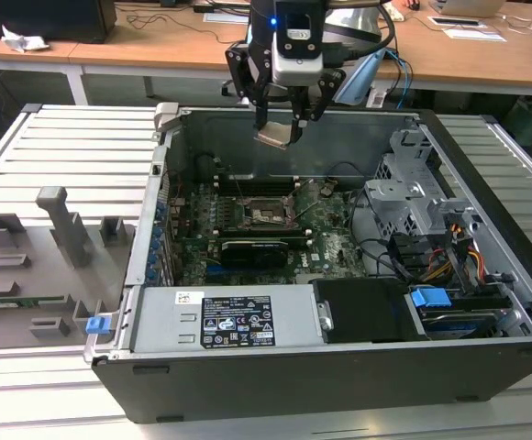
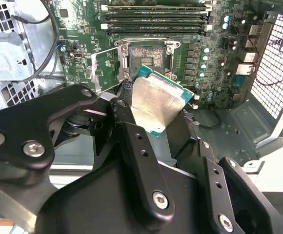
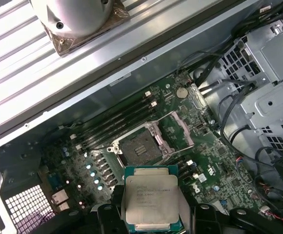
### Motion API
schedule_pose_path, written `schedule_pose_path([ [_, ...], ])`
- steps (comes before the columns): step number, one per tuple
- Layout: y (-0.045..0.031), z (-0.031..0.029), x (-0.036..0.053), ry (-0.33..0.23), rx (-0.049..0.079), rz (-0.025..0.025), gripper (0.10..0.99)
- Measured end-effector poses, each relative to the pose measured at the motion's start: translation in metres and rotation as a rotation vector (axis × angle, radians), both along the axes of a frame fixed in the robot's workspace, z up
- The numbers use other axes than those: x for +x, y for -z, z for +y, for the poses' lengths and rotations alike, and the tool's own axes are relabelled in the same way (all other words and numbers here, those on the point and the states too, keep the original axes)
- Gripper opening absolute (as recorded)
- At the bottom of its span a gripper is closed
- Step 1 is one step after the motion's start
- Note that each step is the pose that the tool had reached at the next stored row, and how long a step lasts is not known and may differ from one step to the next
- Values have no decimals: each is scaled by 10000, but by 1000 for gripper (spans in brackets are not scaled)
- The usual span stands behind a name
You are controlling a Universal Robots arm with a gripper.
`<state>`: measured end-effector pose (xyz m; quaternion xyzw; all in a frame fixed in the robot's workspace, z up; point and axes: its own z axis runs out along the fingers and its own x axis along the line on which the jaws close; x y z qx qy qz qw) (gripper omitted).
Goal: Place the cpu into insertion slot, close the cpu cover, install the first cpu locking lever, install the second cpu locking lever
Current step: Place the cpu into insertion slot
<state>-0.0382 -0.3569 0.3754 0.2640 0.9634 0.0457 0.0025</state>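
item 1, the exterior view's left: grey moulded plastic fixture tray (image 1: 60,229) on the slatted metal table (image 1: 83,137), well apart from the work.

item 2, centre: open black and grey steel computer case (image 1: 248,385), lying with its open side up; green printed motherboard (image 1: 330,240) on its floor.

item 3, on the board: square black insertion slot (image 1: 268,214) with metal rim, its dark pin field bare. the thin grey metal cpu cover (image 3: 181,127) stands swung open just beside it in the first wrist view.

item 4, above the slot and well clear of it: black two-fingered gripper (image 1: 282,121), clamped on the small flat square cpu (image 2: 158,100), which has a silver-grey metal face and a green edge. the fingers pinch two opposite edges; the chip hangs in the air, not seated.

item 5, the exterior view's right: perforated grey steel drive cage (image 1: 413,188) with loose cables nearby.

handling note (a judgement, not a thing seen): the chip is likely light, thin and stiff. its smooth face may slip, and its underside contacts and the socket pins look easily damaged. hold it by opposite edges only, as here, never by the flat faces.
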Motion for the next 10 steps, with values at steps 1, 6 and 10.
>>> schedule_pose_path([
  [1, 0, 0, 0, 56, 0, 0, 525],
  [6, 0, 0, 0, 243, 0, 0, 525],
  [10, 0, 0, 0, 455, 0, 0, 525],
])
